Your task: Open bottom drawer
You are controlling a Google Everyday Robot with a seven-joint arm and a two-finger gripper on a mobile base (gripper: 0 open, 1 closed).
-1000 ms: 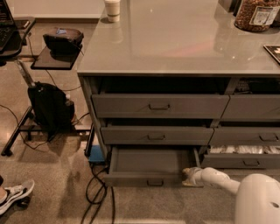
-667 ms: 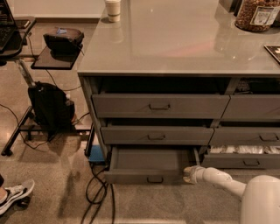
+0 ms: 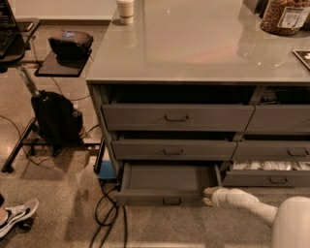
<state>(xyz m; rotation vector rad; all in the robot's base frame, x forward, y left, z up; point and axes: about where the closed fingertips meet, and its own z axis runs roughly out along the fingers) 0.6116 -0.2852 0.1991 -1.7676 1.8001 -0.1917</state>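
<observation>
- Bottom drawer [image 3: 167,180] stands pulled out, lowest in the left column of the bench [image 3: 193,48], its plain grey inside showing.
- End effector [image 3: 210,194] sits low at the drawer's right front corner; open or closed, I cannot tell.
- Farther back, a cup [image 3: 125,9] stands on the bench top.

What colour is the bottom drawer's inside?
Plain grey, seen in the camera view. The gripper is at the right front corner of the bottom drawer.
</observation>
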